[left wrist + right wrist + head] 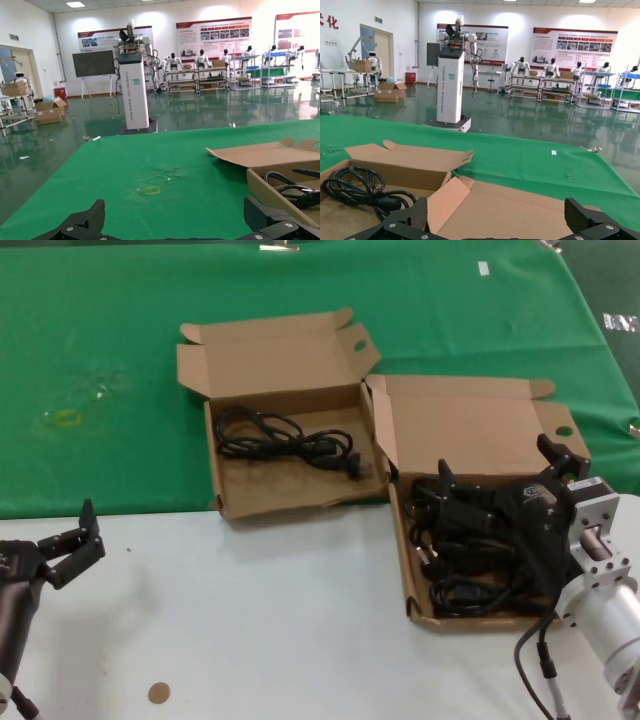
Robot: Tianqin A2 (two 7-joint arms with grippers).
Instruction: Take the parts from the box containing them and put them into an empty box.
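R gripper [497, 472] over full box [560, 405], jaws wide, nothing held.
Drop straight onto top cable coil [465, 540], pinch bundle not plug; target box [290, 365] at 10 o'clock. L gripper [72, 537] idle, open.

The right claw [500, 475], fingers spread wide, and its arm cover much of the black cables [470, 570] in the right-hand box [405, 570], so their count cannot be told. Both wrist views cut each claw off at the lower edge, showing only fingertips [85, 222]. The left arm runs out of the head view's lower left corner. The wall posters' print is too small to read.
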